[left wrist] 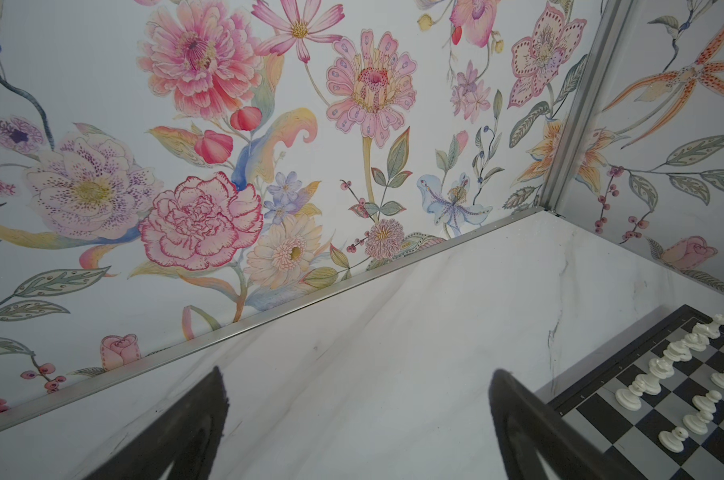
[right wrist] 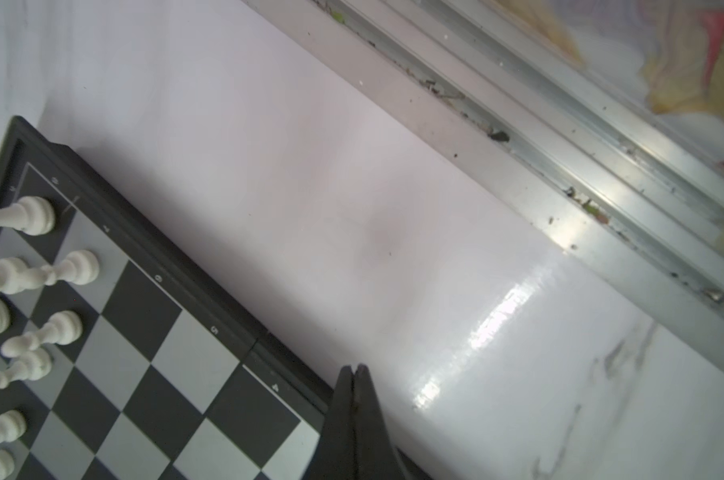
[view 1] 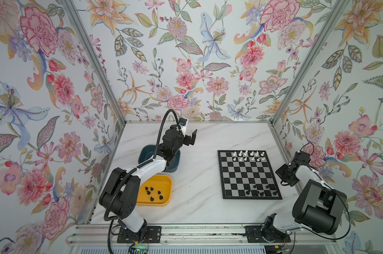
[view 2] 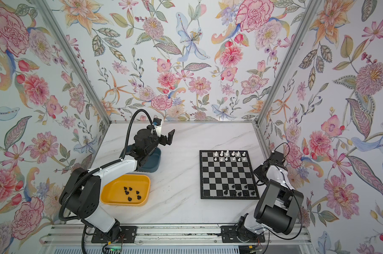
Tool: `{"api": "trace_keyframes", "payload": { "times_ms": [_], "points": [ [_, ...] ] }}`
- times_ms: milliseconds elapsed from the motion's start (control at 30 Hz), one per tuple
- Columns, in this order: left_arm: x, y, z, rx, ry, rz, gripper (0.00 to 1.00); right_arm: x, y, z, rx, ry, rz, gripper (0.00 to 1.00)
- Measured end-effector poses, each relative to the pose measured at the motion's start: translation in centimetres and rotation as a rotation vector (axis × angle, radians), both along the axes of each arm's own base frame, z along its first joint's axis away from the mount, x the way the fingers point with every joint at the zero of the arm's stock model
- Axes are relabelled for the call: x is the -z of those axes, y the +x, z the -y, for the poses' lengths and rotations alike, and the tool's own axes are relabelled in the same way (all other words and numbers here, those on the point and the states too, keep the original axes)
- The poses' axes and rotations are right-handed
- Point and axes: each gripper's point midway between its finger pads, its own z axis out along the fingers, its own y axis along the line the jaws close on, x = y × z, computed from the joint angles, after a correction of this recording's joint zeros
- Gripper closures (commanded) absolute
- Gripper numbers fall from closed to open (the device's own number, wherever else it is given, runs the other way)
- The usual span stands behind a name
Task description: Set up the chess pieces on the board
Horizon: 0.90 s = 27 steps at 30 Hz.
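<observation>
The chess pieces look like hard, smooth plastic, very light and far smaller than either gripper, so they should tip or skid at a slight nudge. A pinch from above on the narrow stem below the head seems the safest hold, using only the fingertips so the neighbours stay standing. The white pieces (view 1: 248, 155) stand crowded in the two far rows of the board (view 1: 248, 176), which lies flat on the right half of the table. Some black pieces (view 1: 259, 190) stand in the two near rows, with gaps among them. A handful more black pieces (view 1: 152, 192) lie loose in the yellow tray (view 1: 168, 182) on the left, several apparently on their sides, so they may roll when gripped. The teal tray (view 1: 175, 162) sits behind the yellow one, mostly hidden by the left arm. The left gripper (left wrist: 356, 372) hangs above bare table between the teal tray and the board, its jaws spread wide, holding and touching nothing. The right gripper (right wrist: 354, 368) is at the board's right edge with its fingers pressed together and nothing between them; whether it touches the border I cannot tell.
</observation>
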Motion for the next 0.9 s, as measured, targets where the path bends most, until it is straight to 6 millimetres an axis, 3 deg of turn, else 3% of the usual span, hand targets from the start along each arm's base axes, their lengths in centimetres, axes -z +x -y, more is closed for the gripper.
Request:
{"api": "trace_keyframes", "payload": {
  "times_ms": [367,667,900],
  "points": [
    [-1.3,1.2,1.3,0.032,-0.015,0.023,0.01,1.4,-0.5,-0.7,0.025,0.051,0.009,1.00],
    [0.1,1.6,1.6,0.035,0.006,-0.015,0.01,2.2,0.2,-0.4,0.040,0.069,0.023,1.00],
    [0.1,2.4,2.0,0.036,0.010,-0.018,0.01,3.1,0.7,-0.4,0.047,0.089,0.018,1.00]
  ]
}}
